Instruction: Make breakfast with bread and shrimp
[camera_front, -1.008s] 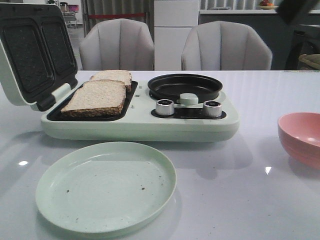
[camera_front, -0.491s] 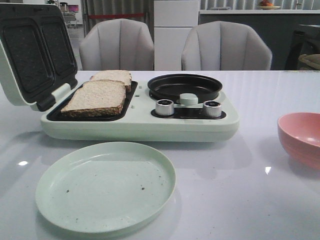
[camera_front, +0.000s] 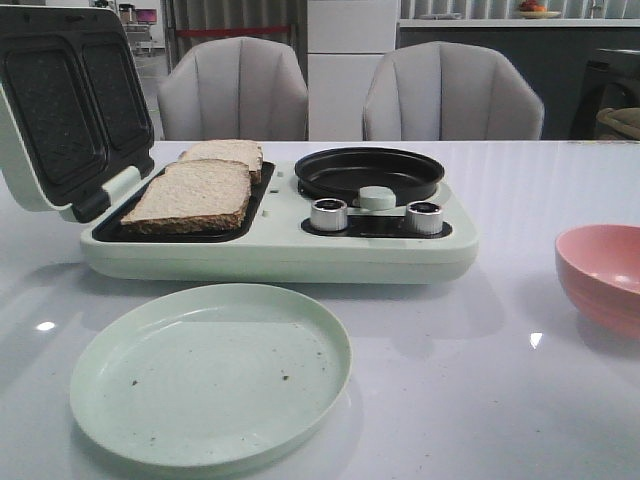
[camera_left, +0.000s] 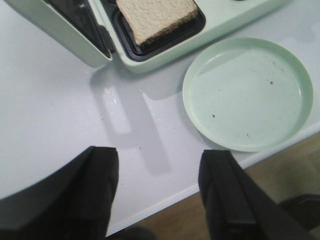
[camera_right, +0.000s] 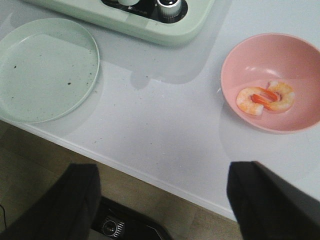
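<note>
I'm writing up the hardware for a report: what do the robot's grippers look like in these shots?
Only the fingertips show, in the wrist views. The left gripper has two broad, matte black fingers with blunt, squared ends. The right gripper looks the same: two wide, plain black fingers. No cables, markings or arm links are visible; the front view shows neither arm.

Left gripper (camera_left: 157, 192) and right gripper (camera_right: 162, 200) both empty, left jaws part open, right jaws spread wide, high above the table edge.

Left pincer (camera_left: 157, 192), right pincer (camera_right: 162, 200): matte black, broad blocky fingers (camera_left: 227, 197).
</note>
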